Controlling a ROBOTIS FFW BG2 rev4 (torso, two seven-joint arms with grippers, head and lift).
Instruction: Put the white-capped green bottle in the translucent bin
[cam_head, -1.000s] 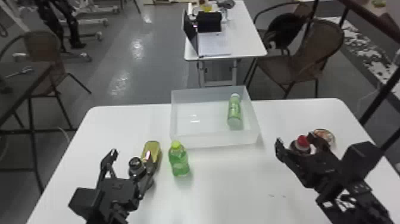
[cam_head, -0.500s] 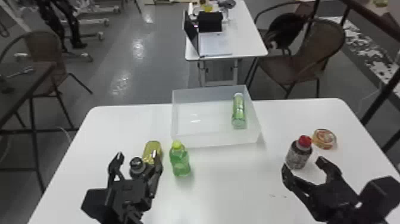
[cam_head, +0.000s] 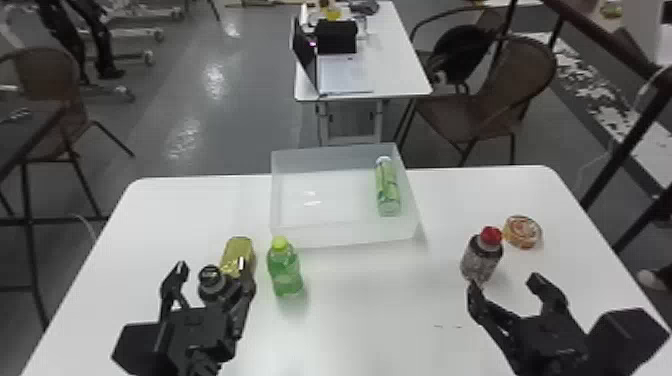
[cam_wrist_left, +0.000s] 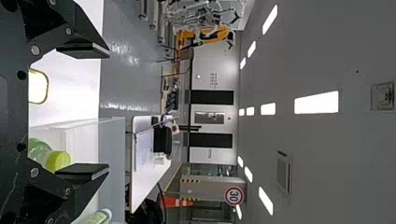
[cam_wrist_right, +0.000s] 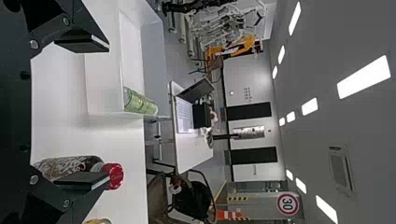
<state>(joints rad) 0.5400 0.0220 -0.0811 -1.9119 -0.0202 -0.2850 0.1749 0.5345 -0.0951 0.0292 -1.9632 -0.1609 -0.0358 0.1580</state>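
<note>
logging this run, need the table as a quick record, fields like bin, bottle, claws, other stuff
bin: translucent bin, on the table
target: white-capped green bottle, inside, near the bin's right wall
left claw: open
right claw: open, near the red-capped bottle
outside bin: yellow-capped green bottle, dark-capped bottle, yellow item, round orange item

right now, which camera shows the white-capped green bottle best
The head view, showing the white-capped green bottle whole, cap to base, in the bin. The right wrist view shows its side; the left, its capped end, cut off.
</note>
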